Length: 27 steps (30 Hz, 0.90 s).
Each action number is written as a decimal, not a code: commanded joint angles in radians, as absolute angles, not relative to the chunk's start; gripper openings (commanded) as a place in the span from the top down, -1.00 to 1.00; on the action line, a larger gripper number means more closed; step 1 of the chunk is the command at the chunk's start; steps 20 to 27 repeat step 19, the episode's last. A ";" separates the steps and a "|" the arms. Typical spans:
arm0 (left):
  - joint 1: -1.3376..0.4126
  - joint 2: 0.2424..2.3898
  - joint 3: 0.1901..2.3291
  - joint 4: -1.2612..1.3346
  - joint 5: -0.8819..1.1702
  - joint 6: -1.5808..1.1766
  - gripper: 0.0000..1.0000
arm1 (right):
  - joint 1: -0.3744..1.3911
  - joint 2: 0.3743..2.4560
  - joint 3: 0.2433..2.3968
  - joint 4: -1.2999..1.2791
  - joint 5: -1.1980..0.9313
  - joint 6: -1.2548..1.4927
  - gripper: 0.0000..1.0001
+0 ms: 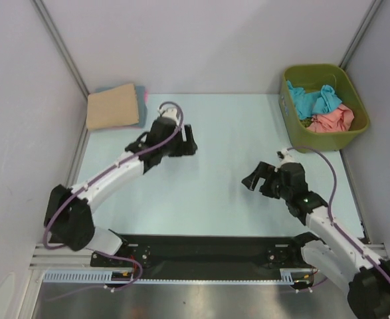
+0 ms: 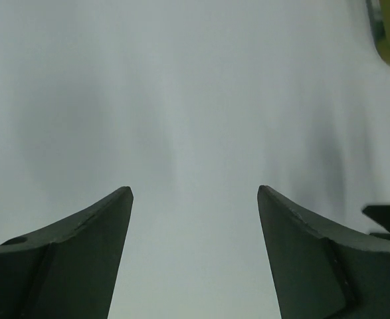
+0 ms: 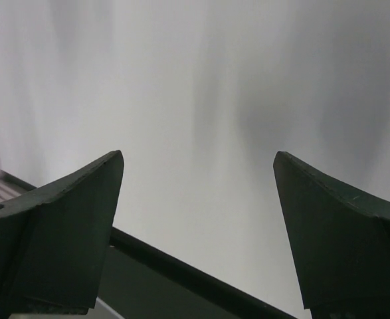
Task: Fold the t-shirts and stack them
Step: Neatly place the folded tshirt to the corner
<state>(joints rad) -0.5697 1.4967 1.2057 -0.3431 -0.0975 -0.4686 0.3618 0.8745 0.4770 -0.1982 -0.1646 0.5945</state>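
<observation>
From the top camera, I see the tan t-shirt (image 1: 113, 106) lying folded flat in the far left corner of the table (image 1: 214, 179). It is a neat rectangle. Its long axis runs across the table from left to right, with the right end tilted slightly toward the back wall. It sits on a slate blue t-shirt (image 1: 140, 109), which shows only as a border along the far and right sides. A thin pink t-shirt (image 1: 145, 100) edge peeks out at the right of the stack. I cannot make out any collar or sleeves.

The olive-green bin (image 1: 327, 141) stands in the far right corner. It holds a crumpled teal t-shirt (image 1: 311, 100) and, nearer to me, a bunched salmon t-shirt (image 1: 332, 121).

The left gripper (image 1: 188, 141) hovers just right of the stack, spread wide and holding nothing. The right gripper (image 1: 251, 181) is over mid-table, near the bin, also spread and empty.

In the left wrist camera, both fingers (image 2: 82, 252) stand far apart over bare table. A blurred sliver of the bin's rim is cut off at the top right corner. A dark shape at the right edge is too cropped to identify.

In the right wrist camera, the fingers (image 3: 62, 226) are likewise wide apart with nothing between them. A dark strip (image 3: 181, 272) crosses below, and the left edge shows a pinkish blur I cannot identify.
</observation>
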 commanded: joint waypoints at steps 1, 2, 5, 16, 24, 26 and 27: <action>-0.635 1.264 0.880 -0.120 0.078 -0.777 -0.64 | 0.339 0.702 0.346 -0.126 -0.170 0.839 -1.00; -0.672 1.212 0.814 -0.091 0.083 -0.813 -0.65 | 0.331 0.654 0.310 -0.136 -0.175 0.865 -0.99; -0.722 0.982 0.574 -0.003 0.097 -0.954 -0.66 | 0.328 0.441 0.210 -0.243 -0.166 0.963 -0.99; -0.767 -0.120 0.006 -0.115 -0.014 -1.389 -0.69 | 0.360 0.094 0.107 -0.502 -0.150 1.052 -1.00; -0.769 -0.008 -0.053 0.178 0.082 -1.364 -0.71 | 0.368 0.038 0.121 -0.421 -0.219 1.017 -0.99; -0.769 -0.008 -0.053 0.178 0.082 -1.364 -0.71 | 0.368 0.038 0.121 -0.421 -0.219 1.017 -0.99; -0.769 -0.008 -0.053 0.178 0.082 -1.364 -0.71 | 0.368 0.038 0.121 -0.421 -0.219 1.017 -0.99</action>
